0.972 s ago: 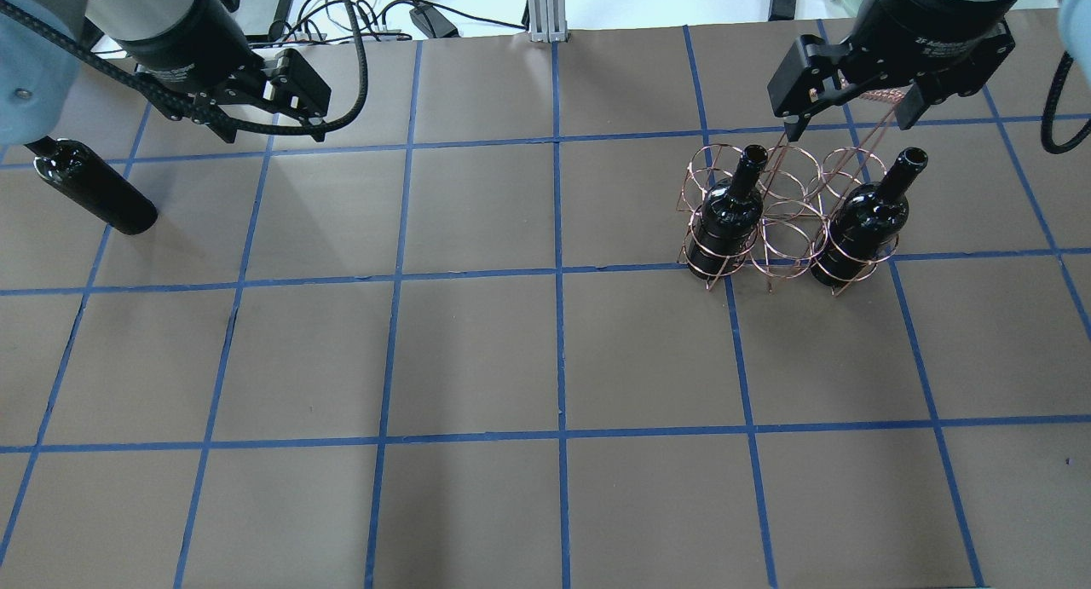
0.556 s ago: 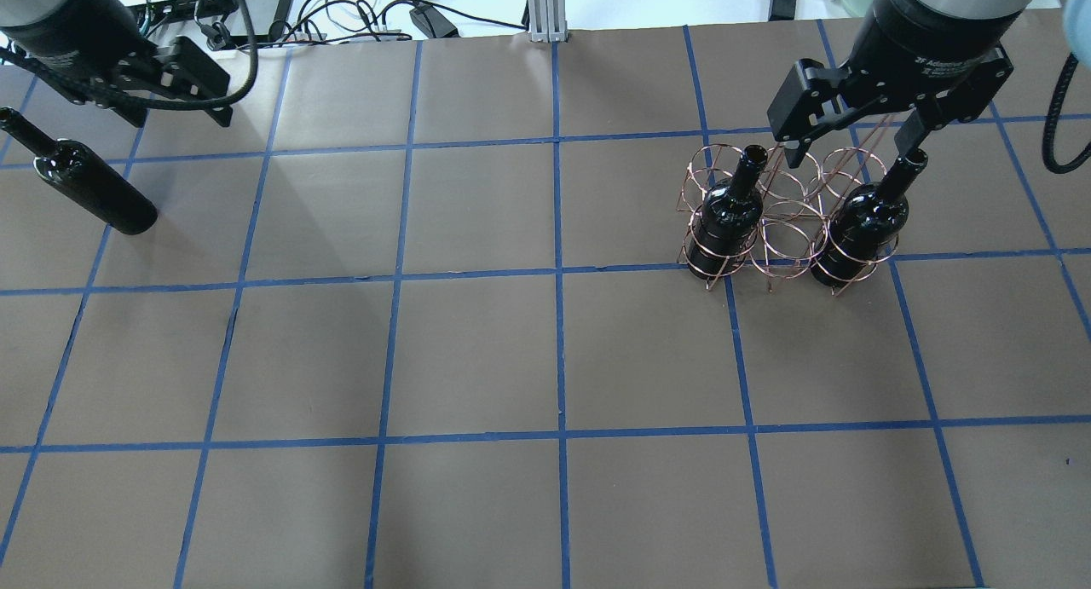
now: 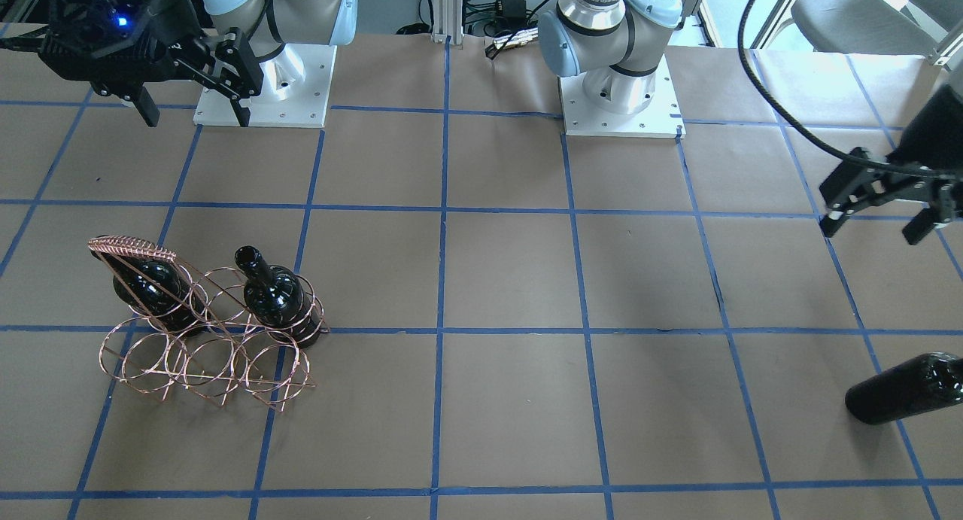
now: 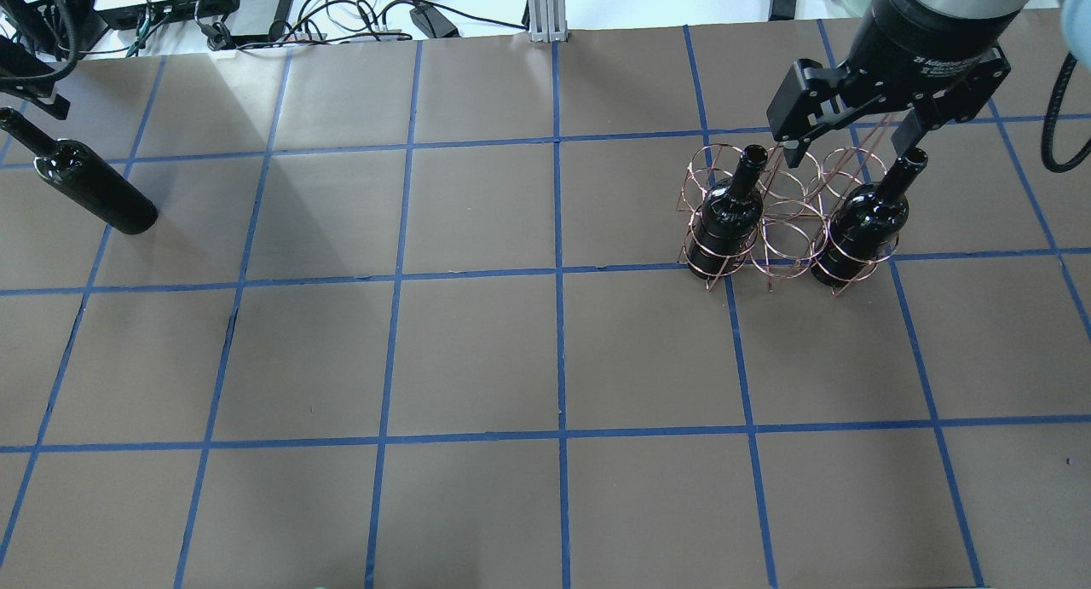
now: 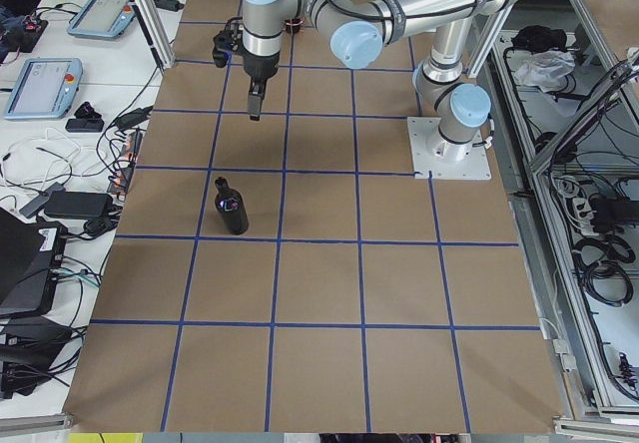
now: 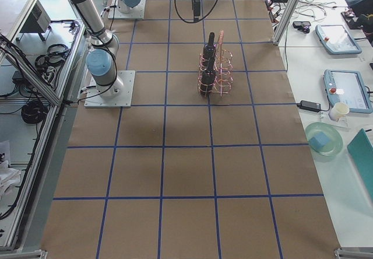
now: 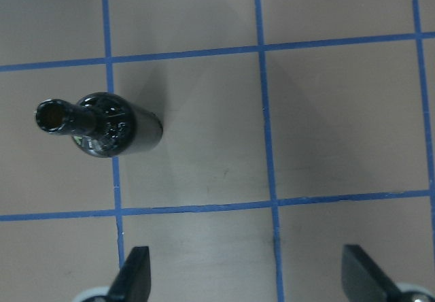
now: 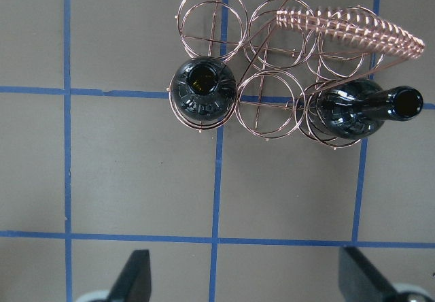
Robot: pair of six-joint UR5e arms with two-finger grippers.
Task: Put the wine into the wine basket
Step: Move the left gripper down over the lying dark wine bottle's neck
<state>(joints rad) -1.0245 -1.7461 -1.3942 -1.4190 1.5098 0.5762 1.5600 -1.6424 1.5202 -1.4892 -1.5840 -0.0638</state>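
- The brown paper-covered table [image 4: 477, 359], ruled into squares by blue tape, carried everything.
- The right arm [image 4: 938, 9] reached over the robot's right half of the table, above the basket. The left arm [image 5: 399, 4] stretched out over the robot's left half.
- The wine basket [image 4: 788, 224] stood on the robot's right part of the table, its wire-wrapped handle [image 8: 353, 33] leaning over the far row of rings.
- Two other bottles [image 4: 724, 218] stood in the basket's near row, one in each end ring. The ring between them and the three far rings held nothing.
- The wine [image 4: 85, 184] stood upright on the table near the edge on the robot's left, well apart from the basket, with its open mouth upward.
- The left fingers [image 7: 134, 275] were spread wide and gripped nothing. They hung above the table beside the wine without touching it.
- The right fingers [image 8: 132, 278] were likewise released and wide apart. They hung over the basket, clear of its handle and of both bottle necks.
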